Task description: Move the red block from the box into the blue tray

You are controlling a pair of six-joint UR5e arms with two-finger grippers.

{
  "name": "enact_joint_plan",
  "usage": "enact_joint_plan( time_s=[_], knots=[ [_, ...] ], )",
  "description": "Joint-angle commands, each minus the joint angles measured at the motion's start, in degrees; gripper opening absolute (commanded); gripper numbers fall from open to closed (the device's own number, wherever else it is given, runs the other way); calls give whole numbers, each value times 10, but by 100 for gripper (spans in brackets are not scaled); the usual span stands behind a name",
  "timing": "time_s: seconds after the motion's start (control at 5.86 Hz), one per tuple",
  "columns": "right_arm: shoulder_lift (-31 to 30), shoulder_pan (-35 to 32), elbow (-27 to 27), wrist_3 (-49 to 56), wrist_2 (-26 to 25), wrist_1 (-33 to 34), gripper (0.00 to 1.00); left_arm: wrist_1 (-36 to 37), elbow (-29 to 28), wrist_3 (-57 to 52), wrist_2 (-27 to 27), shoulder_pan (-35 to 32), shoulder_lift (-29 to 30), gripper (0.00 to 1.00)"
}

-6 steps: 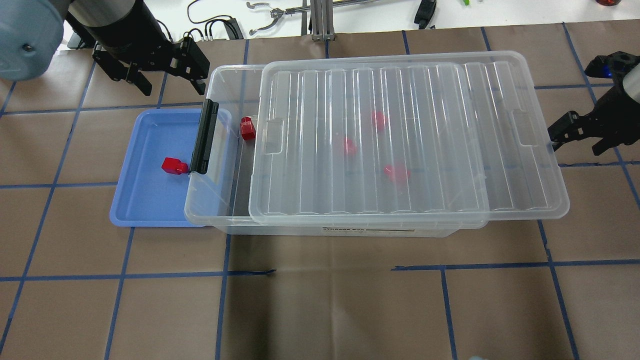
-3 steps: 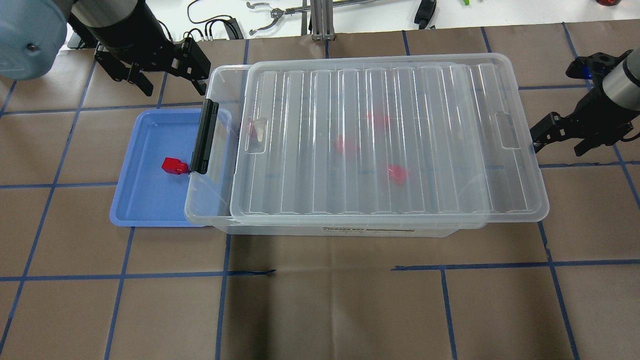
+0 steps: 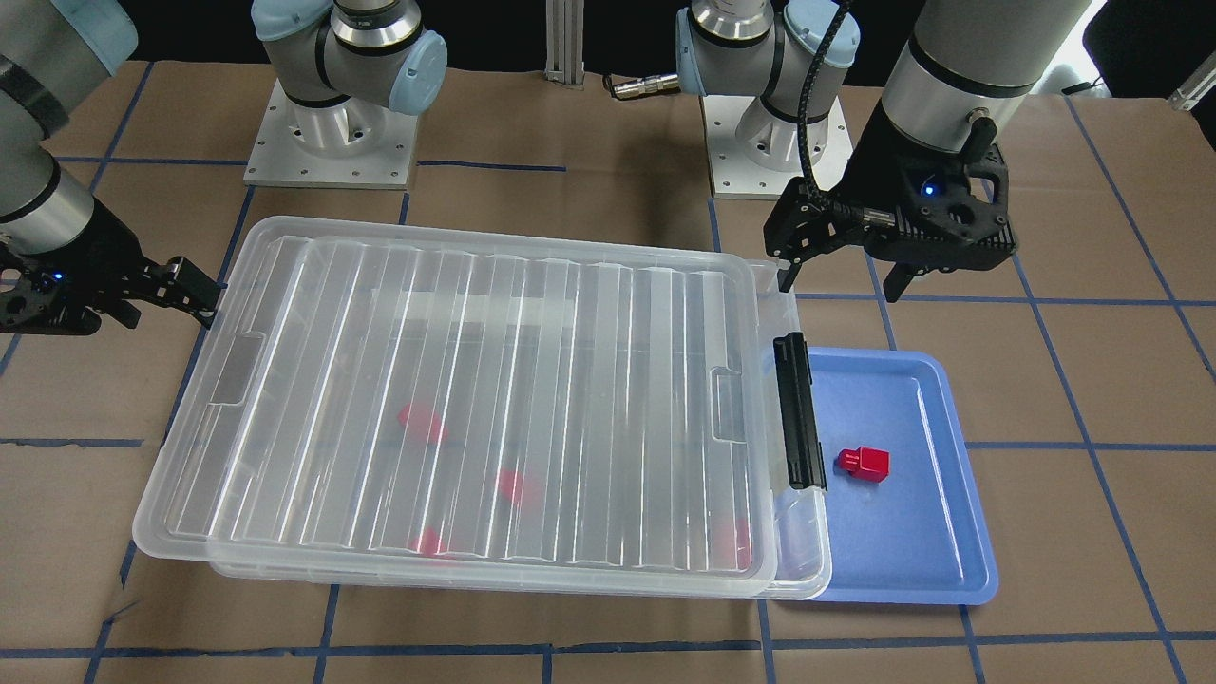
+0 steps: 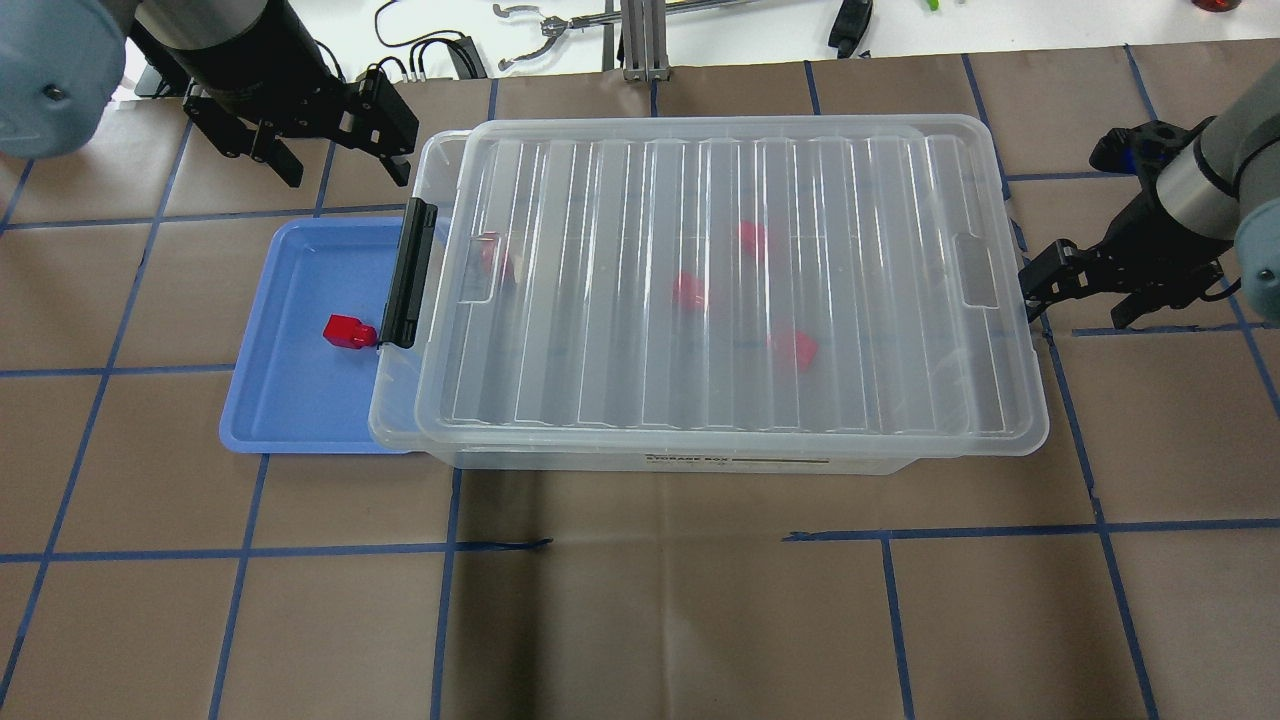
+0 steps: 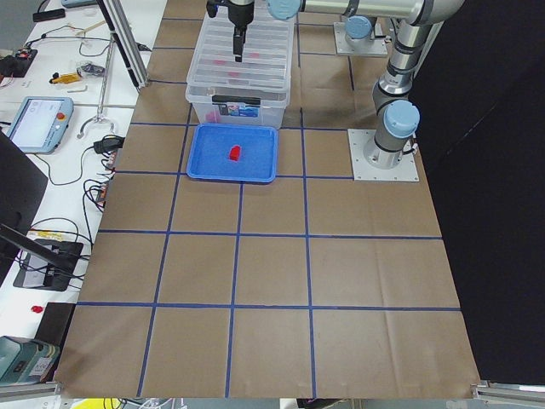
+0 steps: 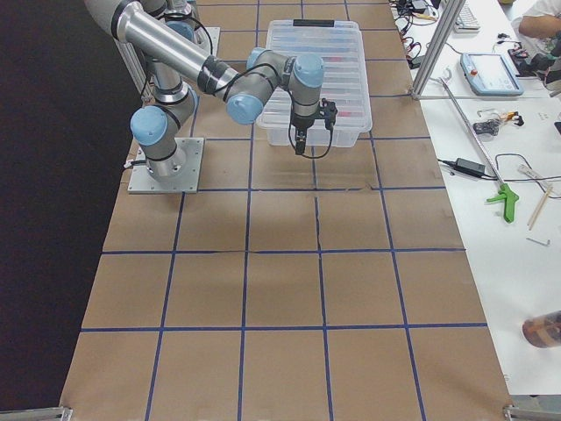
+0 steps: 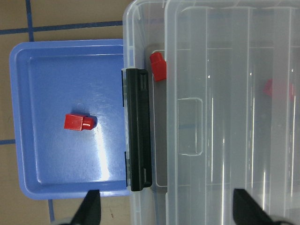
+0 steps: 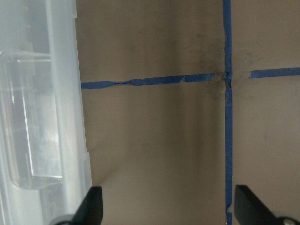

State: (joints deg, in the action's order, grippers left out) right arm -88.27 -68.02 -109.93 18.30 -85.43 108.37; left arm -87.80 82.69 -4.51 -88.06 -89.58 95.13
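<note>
The left claw [image 4: 345, 165] is held wide open and empty above the clip end of the box. To the left of it the red block [image 4: 348, 331] lies in the blue tray [image 4: 290, 405], just beside the black clip handle [image 4: 408, 272] of the box [image 4: 660, 458], whose end overlaps the tray's rim. The right claw [image 4: 1075, 305] is likewise spread and empty, just beside the short edge of the lid [image 4: 720, 200], with open desk on its other side.
</note>
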Motion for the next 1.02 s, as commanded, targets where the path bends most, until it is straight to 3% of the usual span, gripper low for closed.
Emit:
enact_joint_plan(
  time_s=[0.0, 0.51, 0.85],
  knots=[
    [-1, -11, -1, -3, 0, 0, 100, 2, -4, -1, 1, 0, 4, 98],
    [-2, -32, 13, -2, -1, 6, 100, 3, -1, -1, 0, 0, 1, 98],
    [-1, -68, 104, -7, -8, -18, 100, 4, -4, 0, 2, 0, 6, 98]
  ],
)
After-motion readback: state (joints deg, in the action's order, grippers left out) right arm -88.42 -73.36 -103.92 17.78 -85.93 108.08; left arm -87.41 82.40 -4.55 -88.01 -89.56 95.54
